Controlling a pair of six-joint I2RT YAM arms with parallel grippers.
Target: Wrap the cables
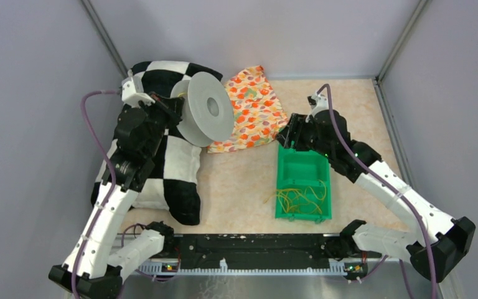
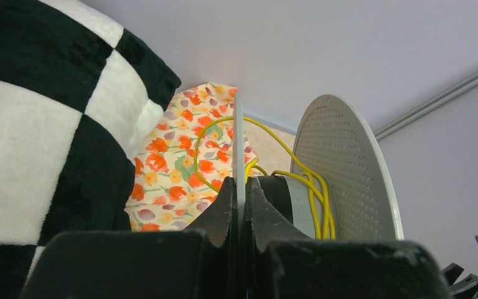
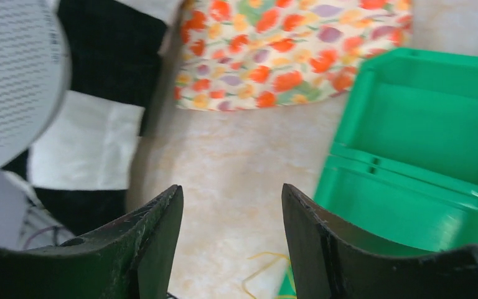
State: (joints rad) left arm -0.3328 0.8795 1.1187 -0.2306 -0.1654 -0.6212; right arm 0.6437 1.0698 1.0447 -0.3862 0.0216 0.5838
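My left gripper is shut on the rim of a grey spool and holds it up over the checkered pillow. In the left wrist view the gripper pinches one thin flange, and yellow cables are wound on the hub beside the perforated flange. More yellow cables lie in loose loops in the near half of a green bin, some spilling over its left edge. My right gripper is open and empty at the bin's far left corner; in the right wrist view it hangs above bare table.
A black-and-white checkered pillow lies on the left under the left arm. A floral cloth lies at the back centre. Grey walls close in the table on three sides. A black rail runs along the near edge.
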